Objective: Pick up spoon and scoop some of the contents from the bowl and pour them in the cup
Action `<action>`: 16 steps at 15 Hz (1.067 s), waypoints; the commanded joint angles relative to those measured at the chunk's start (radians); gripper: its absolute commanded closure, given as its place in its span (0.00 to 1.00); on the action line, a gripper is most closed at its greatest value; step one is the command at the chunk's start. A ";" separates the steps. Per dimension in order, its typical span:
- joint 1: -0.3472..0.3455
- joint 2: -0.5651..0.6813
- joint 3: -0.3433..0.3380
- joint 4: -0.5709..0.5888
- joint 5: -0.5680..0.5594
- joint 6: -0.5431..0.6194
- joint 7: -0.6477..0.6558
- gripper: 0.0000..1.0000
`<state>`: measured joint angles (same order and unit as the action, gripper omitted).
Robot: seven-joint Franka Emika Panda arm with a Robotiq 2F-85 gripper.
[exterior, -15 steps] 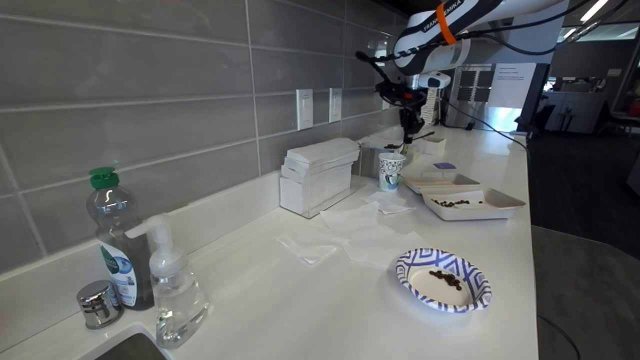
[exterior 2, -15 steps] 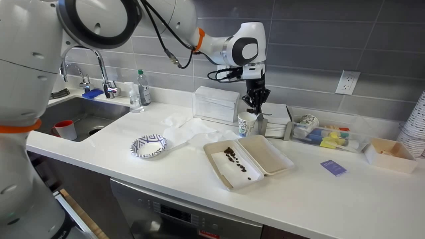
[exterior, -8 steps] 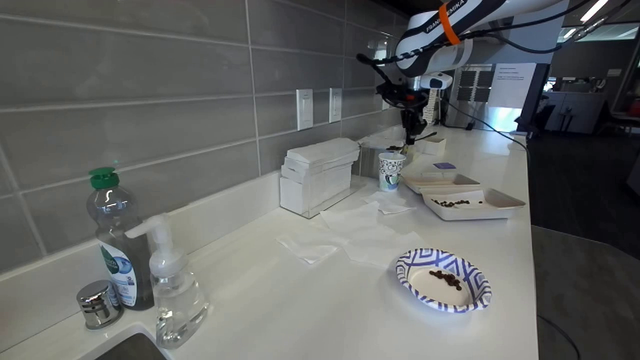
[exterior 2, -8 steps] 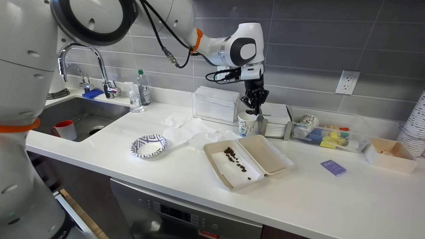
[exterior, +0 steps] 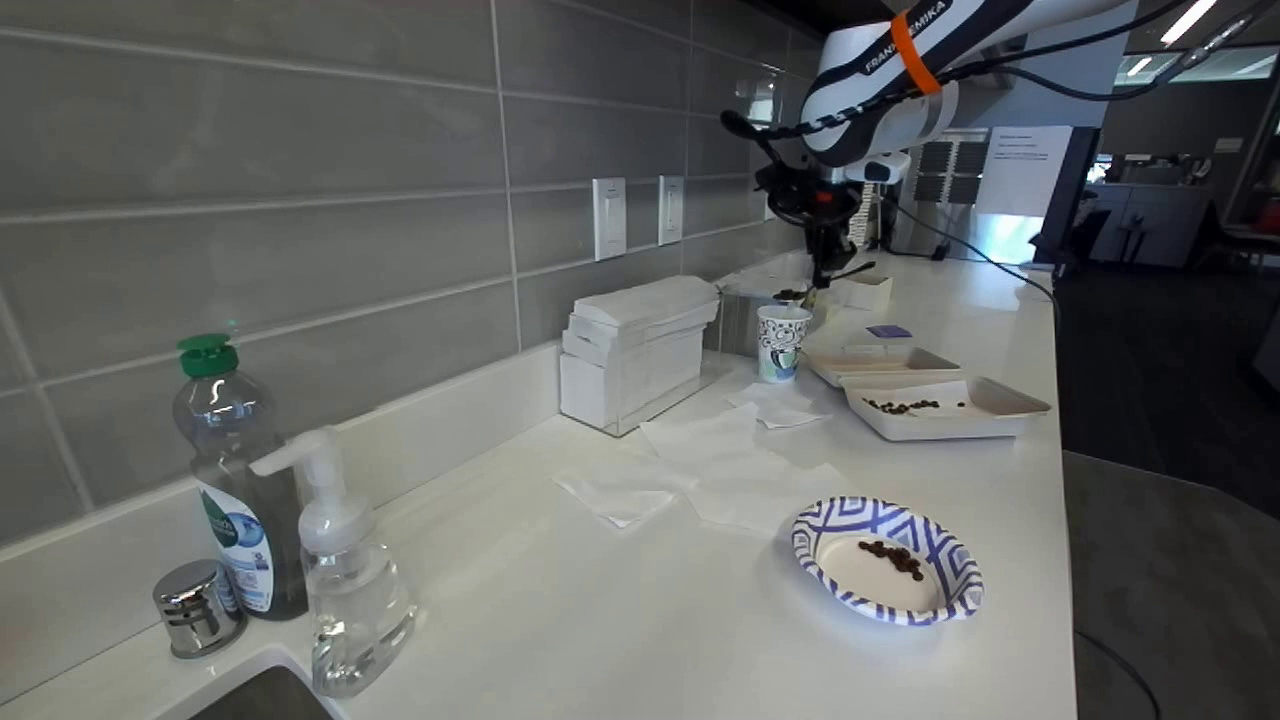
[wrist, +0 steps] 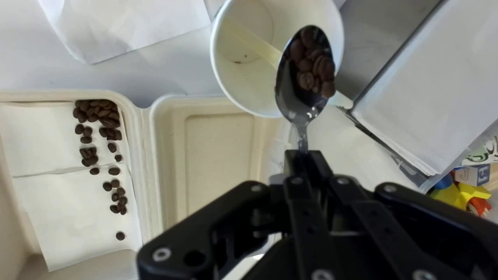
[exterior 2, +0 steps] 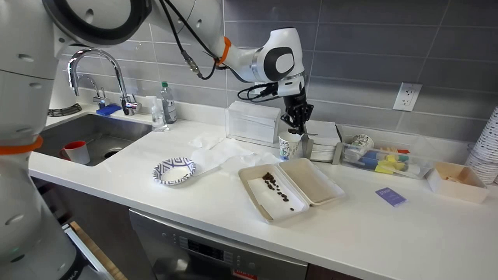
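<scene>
My gripper (wrist: 305,153) is shut on the handle of the grey metal spoon (wrist: 291,97). The spoon's head holds several dark brown beans and lies above the mouth of the white patterned paper cup (wrist: 237,42), over its right part. A pale stick leans inside the cup; a few dark specks show at its bottom. In both exterior views the gripper (exterior: 822,280) (exterior 2: 301,130) hangs pointing down beside the cup (exterior: 779,345) (exterior 2: 288,147), the spoon head just above its rim. The shallow white square dish (exterior: 950,427) with brown beans on paper stands near the cup, its lid folded open.
The blue-and-white plate (exterior: 815,535) holds a few beans. Paper napkins (exterior: 720,465) lie before a clear napkin holder (exterior: 650,375). Behind the gripper are a paper stack (exterior 2: 323,149) in a metal holder and a clear bin (exterior 2: 389,155). A purple packet (exterior 2: 391,196) lies at the right.
The arm and wrist have shifted and tilted slightly. The gripper and spoon have barely moved and stay over the cup. The beans in the dish look unchanged.
</scene>
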<state>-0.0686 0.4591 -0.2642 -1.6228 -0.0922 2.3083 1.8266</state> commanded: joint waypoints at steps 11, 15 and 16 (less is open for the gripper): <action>0.064 -0.058 -0.048 -0.200 -0.087 0.280 0.121 0.98; 0.086 -0.073 -0.077 -0.232 -0.114 0.347 0.150 0.98; 0.093 -0.079 -0.085 -0.241 -0.126 0.361 0.158 0.98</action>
<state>-0.0059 0.4256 -0.3194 -1.7969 -0.1704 2.6151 1.9286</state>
